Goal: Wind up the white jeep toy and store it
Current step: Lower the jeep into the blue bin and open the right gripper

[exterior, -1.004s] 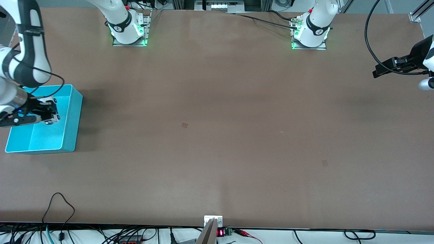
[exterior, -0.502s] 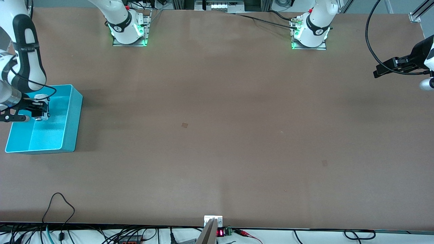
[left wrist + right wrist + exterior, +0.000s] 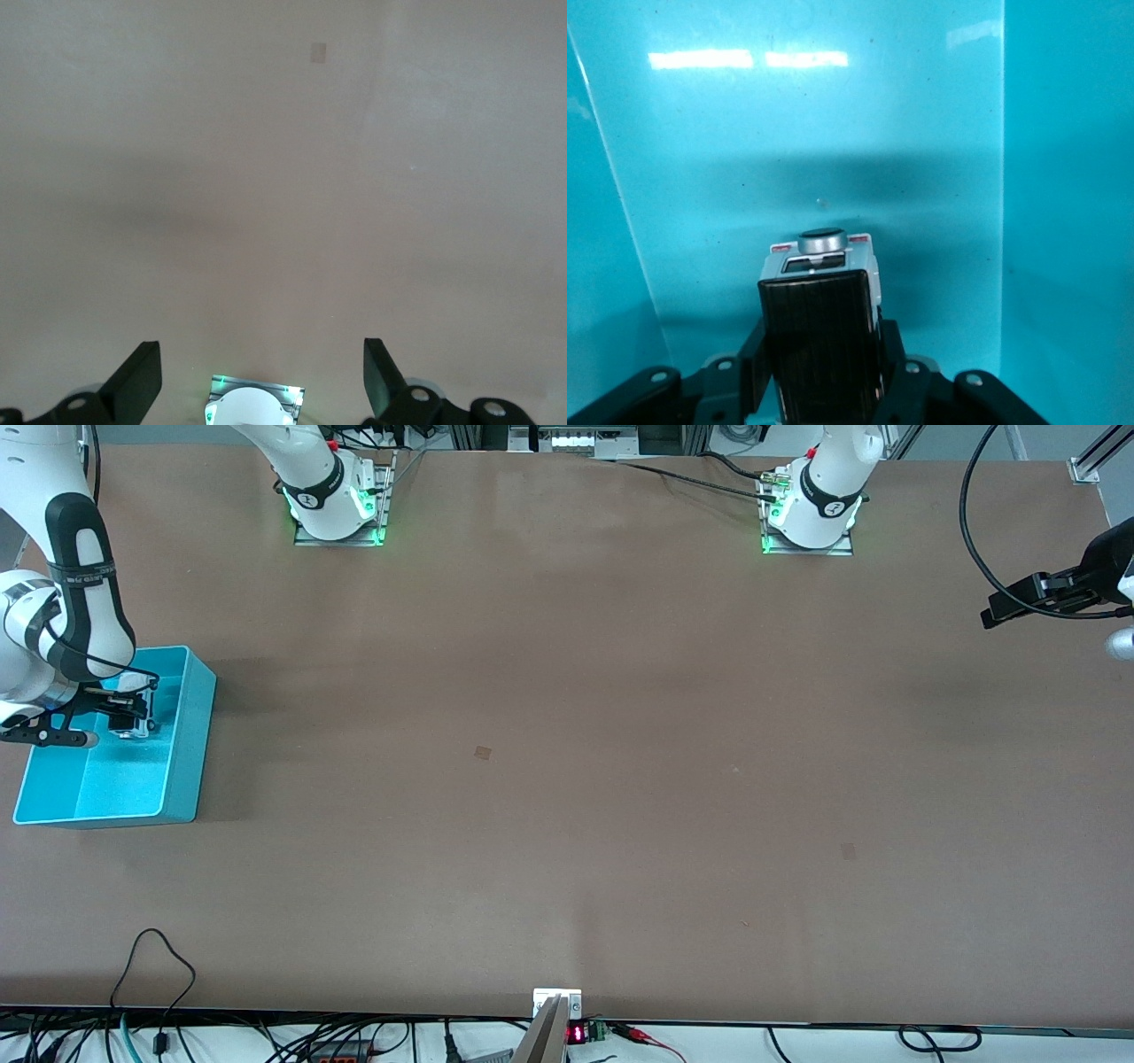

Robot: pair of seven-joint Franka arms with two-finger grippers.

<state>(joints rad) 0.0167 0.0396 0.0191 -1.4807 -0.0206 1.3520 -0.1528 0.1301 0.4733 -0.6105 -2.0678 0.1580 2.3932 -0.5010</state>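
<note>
Right arm (image 3: 66, 602) folded down from its base at the right arm's end of the table, wrist bent low, right gripper (image 3: 133, 722) inside the turquoise bin (image 3: 190, 744), fingers (image 3: 890, 354) clamped on the white jeep toy (image 3: 821, 332), held just above the bin floor. Left arm waiting at the left arm's end of the table, left gripper (image 3: 261, 381) raised over bare tabletop, fingers (image 3: 142, 376) spread wide, holding nothing.
</note>
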